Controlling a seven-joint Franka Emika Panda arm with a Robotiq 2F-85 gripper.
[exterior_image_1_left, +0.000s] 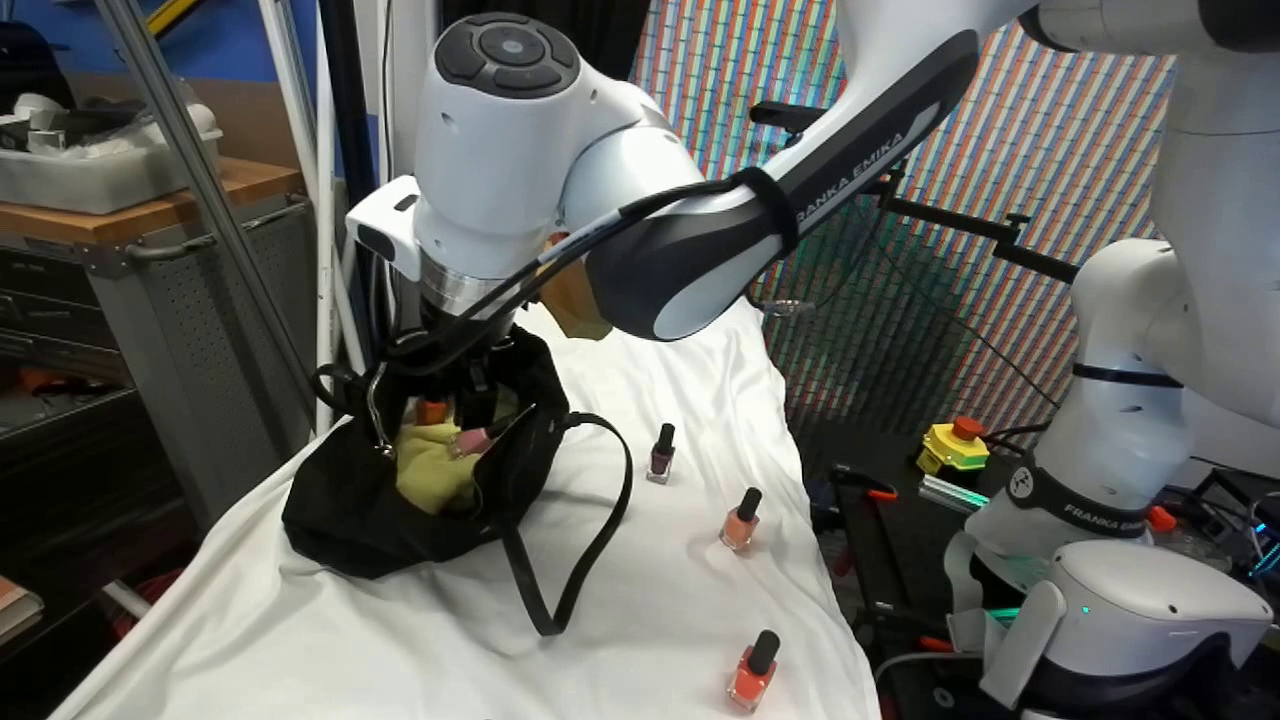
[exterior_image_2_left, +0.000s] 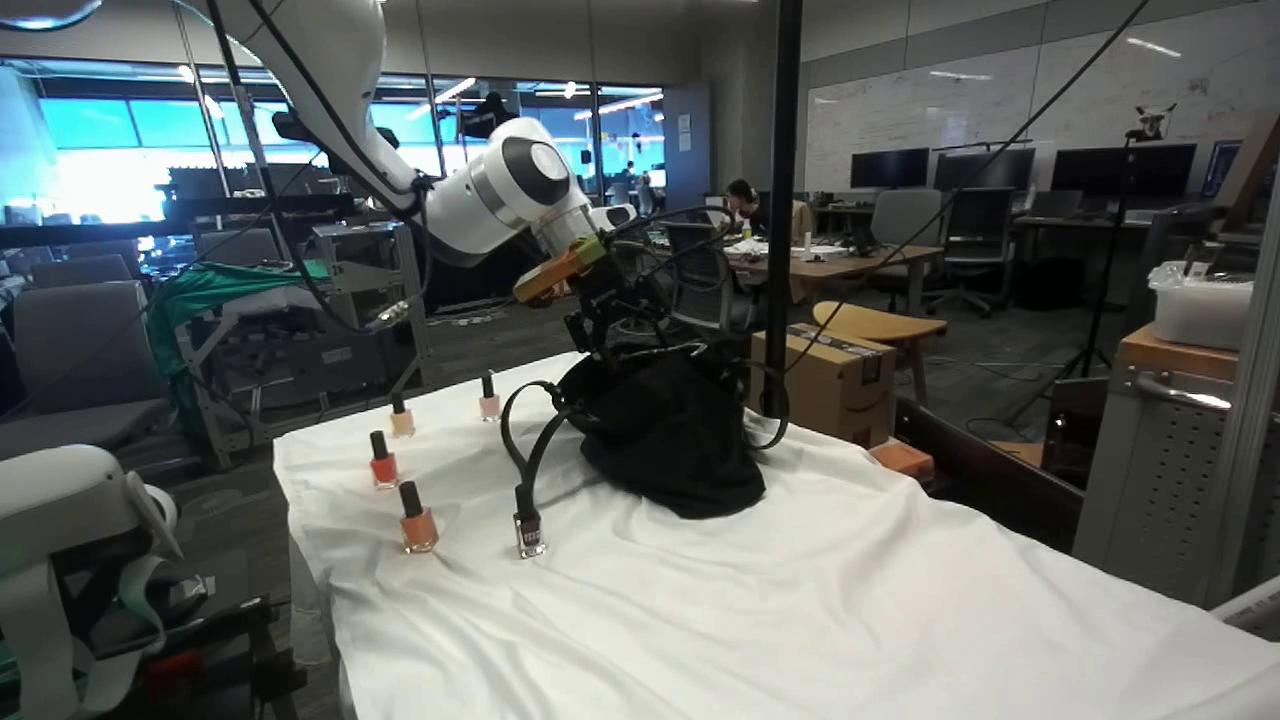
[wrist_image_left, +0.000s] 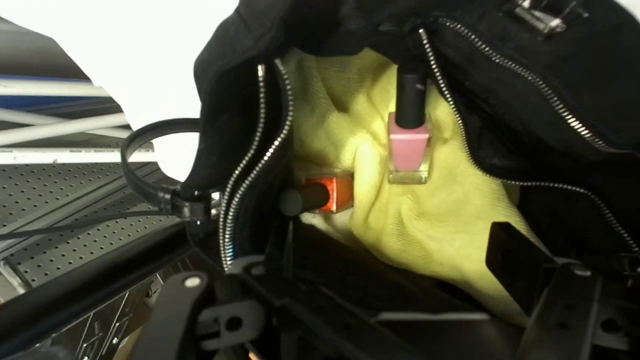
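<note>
In both exterior views, a white cloth (exterior_image_2_left: 800, 600) spreads below the pincer (wrist_image_left: 397, 252). In an exterior view, a cardboard box (exterior_image_2_left: 835, 385) stands to the pincer's right, past the cloth's edge; well beyond are a dark-haired person (exterior_image_2_left: 745, 200), monitors (exterior_image_2_left: 890, 168) and a whiteboard (exterior_image_2_left: 900, 115). Green fabric (exterior_image_2_left: 210, 300) drapes far to the pincer's left. In an exterior view, a plastic bin (exterior_image_1_left: 110, 178) sits on a wood-topped cabinet (exterior_image_1_left: 200, 320) left of the pincer; a white headset (exterior_image_1_left: 1140, 610) lies lower right.
</note>
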